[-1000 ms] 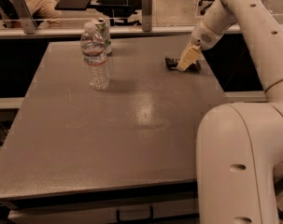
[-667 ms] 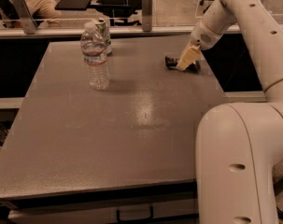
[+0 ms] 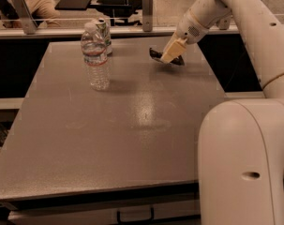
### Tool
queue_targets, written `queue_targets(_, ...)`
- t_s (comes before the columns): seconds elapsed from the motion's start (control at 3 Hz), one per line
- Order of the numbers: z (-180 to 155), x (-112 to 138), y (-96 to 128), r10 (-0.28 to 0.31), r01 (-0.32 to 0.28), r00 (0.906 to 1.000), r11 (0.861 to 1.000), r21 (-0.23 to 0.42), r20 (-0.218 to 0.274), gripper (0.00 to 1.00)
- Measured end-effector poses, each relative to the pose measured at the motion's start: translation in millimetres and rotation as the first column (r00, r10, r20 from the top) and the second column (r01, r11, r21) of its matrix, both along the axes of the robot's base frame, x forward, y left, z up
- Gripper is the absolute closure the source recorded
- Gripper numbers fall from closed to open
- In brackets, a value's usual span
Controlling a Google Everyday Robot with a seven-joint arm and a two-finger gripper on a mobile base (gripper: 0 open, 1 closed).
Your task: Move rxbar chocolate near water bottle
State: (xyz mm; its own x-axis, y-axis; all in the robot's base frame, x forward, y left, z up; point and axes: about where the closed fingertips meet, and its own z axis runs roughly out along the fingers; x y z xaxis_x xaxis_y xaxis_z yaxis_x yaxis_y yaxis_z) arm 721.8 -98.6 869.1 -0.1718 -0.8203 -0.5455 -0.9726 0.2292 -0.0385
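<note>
The rxbar chocolate point(image 3: 156, 55) is a small black bar at the far right of the grey table point(image 3: 132, 139). My gripper point(image 3: 171, 54) reaches down from the right and is shut on it, with the bar's dark ends sticking out on both sides of the pale fingers point(image 3: 169, 51). The bar looks slightly raised off the table. The water bottle point(image 3: 95, 60), clear with a white cap, stands upright at the far left of the table, well to the left of the bar.
A green-white can point(image 3: 104, 32) stands just behind the bottle. A rail with metal posts point(image 3: 147, 3) runs along the table's far edge. My robot's white body point(image 3: 244, 163) fills the front right.
My gripper has moved left toward the bottle, carrying the black bar with it. The bottle and can have not moved.
</note>
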Motion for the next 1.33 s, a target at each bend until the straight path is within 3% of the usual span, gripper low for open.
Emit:
queue_targets(0.67, 9, -29, 63, 0.093, -0.092, 0.9956, 0.993, 0.072, -0.009, 1.0)
queue_targets(1.0, 1, -49, 83, 0.115, -0.112, 0.9927, 0.991, 0.077, -0.036, 0.85)
queue_targets(1.33, -4, -67, 95, 0.124, -0.12, 0.991, 0.99, 0.07, -0.051, 0.61)
